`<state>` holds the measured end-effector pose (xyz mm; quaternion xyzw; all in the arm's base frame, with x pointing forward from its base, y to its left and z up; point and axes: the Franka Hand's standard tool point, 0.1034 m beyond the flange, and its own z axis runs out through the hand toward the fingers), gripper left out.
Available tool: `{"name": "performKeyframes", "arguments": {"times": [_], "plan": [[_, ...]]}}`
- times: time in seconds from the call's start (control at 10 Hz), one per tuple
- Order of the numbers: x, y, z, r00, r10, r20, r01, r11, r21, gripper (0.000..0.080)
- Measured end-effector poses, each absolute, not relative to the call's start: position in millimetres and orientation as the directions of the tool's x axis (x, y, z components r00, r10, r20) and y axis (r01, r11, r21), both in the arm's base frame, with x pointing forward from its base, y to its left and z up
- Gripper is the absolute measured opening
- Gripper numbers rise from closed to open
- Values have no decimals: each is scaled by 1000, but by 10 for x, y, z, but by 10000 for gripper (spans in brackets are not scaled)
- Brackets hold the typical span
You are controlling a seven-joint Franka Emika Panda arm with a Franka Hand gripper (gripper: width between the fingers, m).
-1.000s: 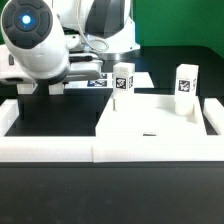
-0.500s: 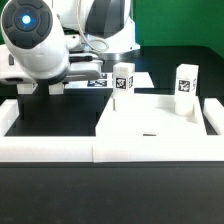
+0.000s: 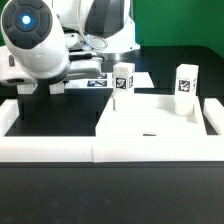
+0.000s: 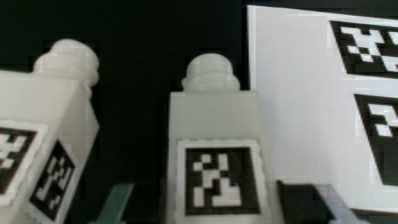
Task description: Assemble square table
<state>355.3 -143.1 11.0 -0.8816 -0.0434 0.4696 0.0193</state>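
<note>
Nothing has shifted since the earlier exterior frames: arm, slab and legs sit as they did. The gripper (image 4: 214, 203) is closed, and its fingers (image 4: 119, 203) stand on either side of the near leg (image 4: 221, 140). The leg is pinched between them. This leg appears to lie flat on the black table, tag face up and rounded tip pointing away from the wrist. A second leg (image 4: 50, 130) lies just beside it, and the marker board (image 4: 329, 90) is near on the other side.

In the exterior view, the tabletop (image 3: 150, 125) rests against the border wall (image 3: 60, 150) on that view's right. On it stand 2 upright legs (image 3: 123, 78) (image 3: 186, 82); whether they are screwed home cannot be told.

The step in hand looks like picking up the near leg. It would go best with the body centred between the fingers and the jaws pressing evenly on its flat sides, below the tip. A straight lift should keep the fingers from nudging the second leg or scraping the board.
</note>
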Motion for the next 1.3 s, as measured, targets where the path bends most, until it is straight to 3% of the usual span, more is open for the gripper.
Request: {"name": "performKeyframes", "arguments": {"times": [0.6,1.0,1.1,1.2,1.3], "plan": [[3633,-1470,188,820,115,-560,102,-993,-55,290],[4250,-1298,1235,905,141,-402,125,-990,-65,290],[4371,-1351,1231,938,153,-312,145,-988,-51,290],[4292,-1390,1127,958,138,-252,129,-990,-53,290],[4282,-1392,1132,968,140,-209,133,-990,-48,290]]}}
